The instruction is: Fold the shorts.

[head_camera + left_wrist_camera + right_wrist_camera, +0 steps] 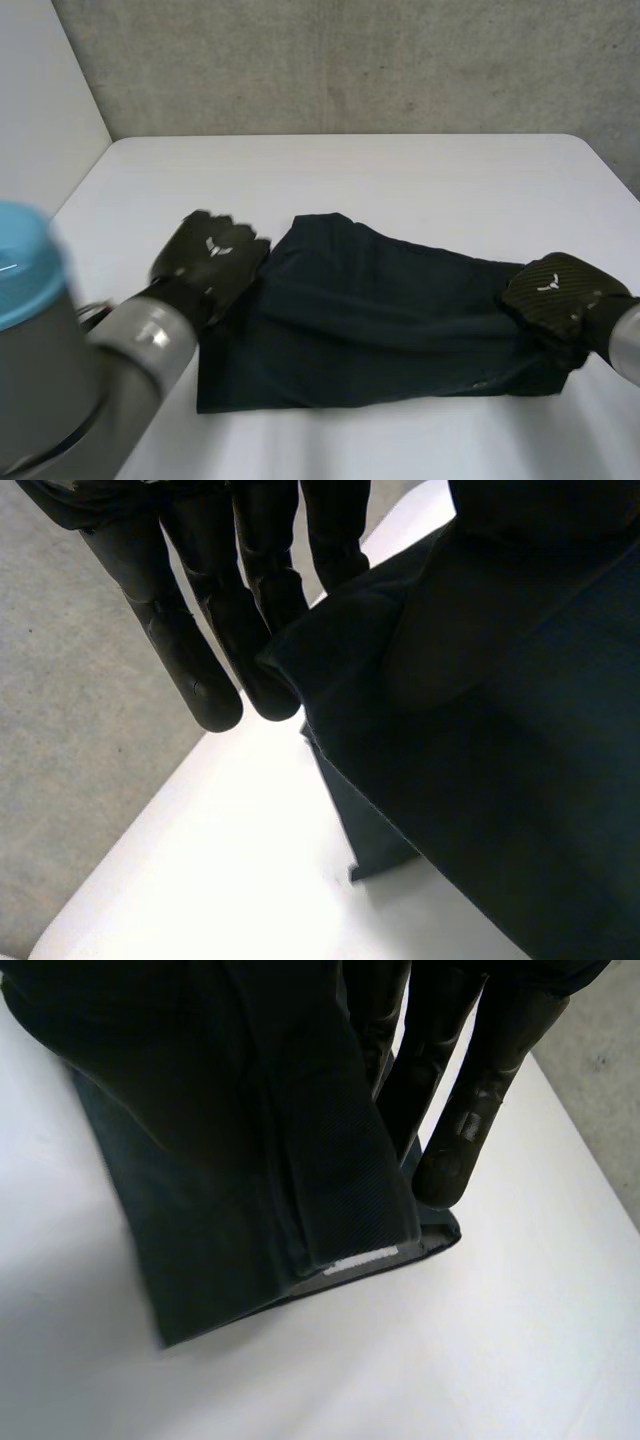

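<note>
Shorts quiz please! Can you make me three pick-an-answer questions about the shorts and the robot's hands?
1. Where is the left hand? A. At the left end of the shorts. B. On the shorts' middle. C. High in the air, far from the shorts.
2. What colour are the shorts? A. Red. B. Yellow. C. Dark, nearly black.
3. How do the shorts lie? A. Rolled into a ball. B. Spread out on the white table. C. Hanging off an edge.
Answers: 1 A, the head view shows it at that end; 2 C, they look dark in every view; 3 B, they lie spread between the left hand and the right hand.
</note>
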{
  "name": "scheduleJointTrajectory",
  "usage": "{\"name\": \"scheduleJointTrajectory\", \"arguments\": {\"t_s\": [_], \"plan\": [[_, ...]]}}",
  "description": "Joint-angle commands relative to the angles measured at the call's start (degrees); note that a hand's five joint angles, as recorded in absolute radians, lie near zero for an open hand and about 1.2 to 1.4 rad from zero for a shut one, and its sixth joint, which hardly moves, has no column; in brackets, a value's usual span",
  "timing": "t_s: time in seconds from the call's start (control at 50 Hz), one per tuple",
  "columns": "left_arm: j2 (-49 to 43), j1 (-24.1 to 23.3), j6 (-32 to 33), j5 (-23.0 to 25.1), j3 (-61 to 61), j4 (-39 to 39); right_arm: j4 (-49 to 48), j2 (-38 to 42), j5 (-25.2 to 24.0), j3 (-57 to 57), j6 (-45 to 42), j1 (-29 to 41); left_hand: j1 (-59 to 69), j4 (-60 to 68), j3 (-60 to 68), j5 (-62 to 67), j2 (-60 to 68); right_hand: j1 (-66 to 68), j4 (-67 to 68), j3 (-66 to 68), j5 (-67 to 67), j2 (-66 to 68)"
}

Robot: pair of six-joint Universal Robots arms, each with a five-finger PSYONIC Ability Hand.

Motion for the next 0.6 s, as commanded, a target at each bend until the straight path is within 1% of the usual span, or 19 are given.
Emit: {"name": "scheduleJointTrajectory", "arguments": {"t_s": [0.02, 0.08, 0.1, 0.14, 0.16, 0.18, 0.26, 0.3, 0.32, 0.38, 0.4, 0.44, 0.46, 0.48, 0.54, 0.56, 0.6], "plan": [[-19.4, 2.7, 0.5, 0.1, 13.7, 17.2, -6.4, 12.8, 3.4, -8.1, 5.1, 0.2, 14.9, 11.3, 12.0, 14.7, 11.4, 23.4, 11.5, 12.2, 12.8, 12.6], [-24.6, 3.4, 0.7, 0.3, 19.2, 20.3, -9.8, 15.7, 5.3, -10.9, 6.9, 0.2, 14.9, 11.3, 12.0, 14.7, 11.4, 23.4, 11.5, 12.2, 12.8, 12.6], [-28.2, 4.0, 0.9, 0.7, 23.2, 21.4, -12.2, 17.4, 7.0, -12.4, 7.3, 0.3, 14.9, 11.3, 12.0, 14.7, 11.4, 23.4, 11.5, 12.2, 12.8, 12.6], [-31.8, 4.5, 1.1, 1.5, 26.9, 21.7, -14.6, 19.3, 8.6, -14.1, 7.4, 0.5, 14.9, 11.3, 12.0, 14.7, 11.4, 23.4, 11.5, 12.2, 12.8, 12.6], [-33.8, 5.0, 1.3, 2.0, 29.1, 21.9, -16.7, 21.4, 10.3, -16.0, 7.4, 1.0, 14.9, 11.3, 12.0, 14.7, 11.4, 23.4, 11.5, 12.2, 12.8, 12.6], [-36.8, 5.4, 1.7, 2.7, 32.0, 22.2, -17.7, 22.4, 10.9, -16.8, 7.4, 1.4, 14.9, 11.3, 12.0, 14.7, 11.4, 23.4, 11.5, 12.2, 12.8, 12.6], [-43.4, 6.1, 2.2, 4.0, 38.7, 22.3, -21.3, 28.1, 13.6, -21.1, 7.0, 4.5, 14.9, 11.3, 12.0, 14.7, 11.4, 23.4, 11.5, 12.2, 12.8, 12.6], [-45.4, 6.1, 2.4, 4.6, 40.4, 22.4, -22.5, 30.2, 14.4, -22.6, 7.0, 5.1, 14.9, 11.3, 12.0, 14.7, 11.4, 23.4, 11.5, 12.2, 12.8, 12.6], [-46.2, 6.1, 2.4, 4.8, 41.0, 22.4, -23.9, 32.4, 15.0, -24.0, 7.0, 5.3, 14.9, 11.3, 12.0, 14.7, 11.4, 23.4, 11.5, 12.2, 12.8, 12.6], [-48.5, 6.0, 2.7, 6.2, 42.1, 23.7, -26.1, 34.7, 15.3, -25.2, 7.0, 5.8, 14.9, 11.3, 12.0, 14.7, 11.4, 23.4, 11.5, 12.2, 12.8, 12.6], [-49.2, 5.9, 2.6, 7.1, 42.0, 25.5, -27.8, 36.0, 15.4, -25.6, 7.0, 5.8, 9.9, 6.3, 7.1, 9.7, 6.5, 23.4, 11.5, 12.2, 12.8, 12.6], [-49.4, 5.7, 3.0, 7.7, 41.8, 27.8, -29.6, 36.8, 15.5, -26.2, 7.2, 6.0, -15.4, -19.0, -18.2, -15.6, -18.9, 16.0, 4.1, 4.8, 5.4, 5.1], [-49.4, 5.6, 3.1, 7.9, 41.7, 29.1, -30.5, 37.0, 15.7, -26.4, 7.4, 6.1, -26.5, -30.1, -29.4, -26.7, -30.0, 8.8, -3.2, -2.4, -1.8, -2.1], [-49.2, 5.7, 3.8, 7.7, 41.6, 31.3, -32.5, 37.0, 16.5, -26.8, 7.7, 6.1, -37.8, -41.4, -40.6, -38.0, -41.2, -13.5, -25.4, -24.7, -24.1, -24.3], [-48.3, 5.9, 4.8, 7.4, 41.6, 33.8, -35.0, 36.1, 19.1, -27.2, 8.0, 6.1, -47.1, -50.7, -50.0, -47.3, -50.6, -46.2, -58.1, -57.4, -56.8, -57.1], [-46.8, 5.9, 5.1, 7.2, 41.6, 34.4, -36.1, 34.8, 21.0, -27.4, 8.4, 6.2, -50.8, -54.4, -53.7, -51.0, -54.3, -46.6, -58.5, -57.8, -57.2, -57.4], [-44.5, 6.1, 5.3, 7.0, 41.2, 34.5, -37.0, 32.6, 22.3, -27.2, 9.0, 6.1, -51.7, -55.3, -54.5, -51.9, -55.2, -46.6, -58.5, -57.8, -57.2, -57.4]]}}
